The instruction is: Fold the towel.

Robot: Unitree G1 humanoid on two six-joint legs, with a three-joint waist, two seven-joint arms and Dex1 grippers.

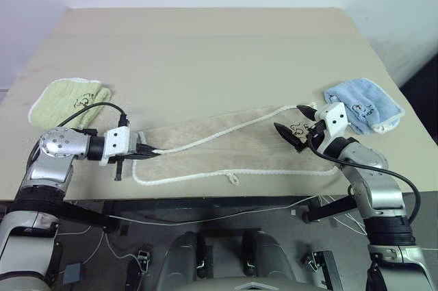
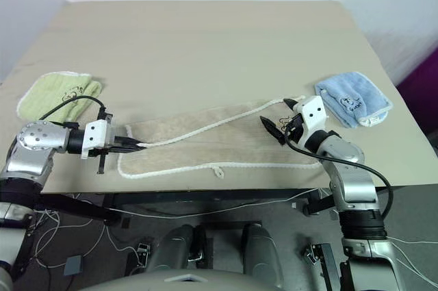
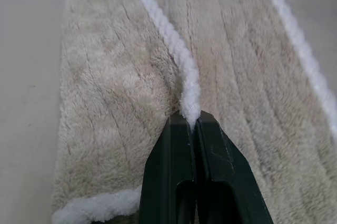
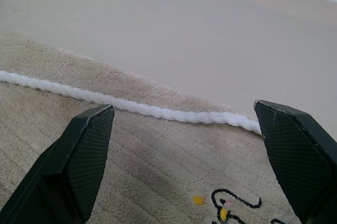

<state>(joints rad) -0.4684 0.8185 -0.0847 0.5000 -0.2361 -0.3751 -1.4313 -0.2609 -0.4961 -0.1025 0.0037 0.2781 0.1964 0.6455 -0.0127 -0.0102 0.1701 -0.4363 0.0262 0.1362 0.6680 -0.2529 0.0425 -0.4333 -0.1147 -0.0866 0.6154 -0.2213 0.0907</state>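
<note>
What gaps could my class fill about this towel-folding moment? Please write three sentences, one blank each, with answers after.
1. The left gripper is shut on the beige towel's white ____.
2. The right gripper hangs ____ over the towel's other end.
3. The small towel by the right arm is light ____.

Answers: corded edging; open; blue

The long beige terry-cloth towel [image 1: 226,150] looks plush and ribbed, edged with fuzzy white cord [image 3: 181,58]. Beneath it, the flat tan table [image 1: 205,51] is smooth and matt (no sheen).
</note>
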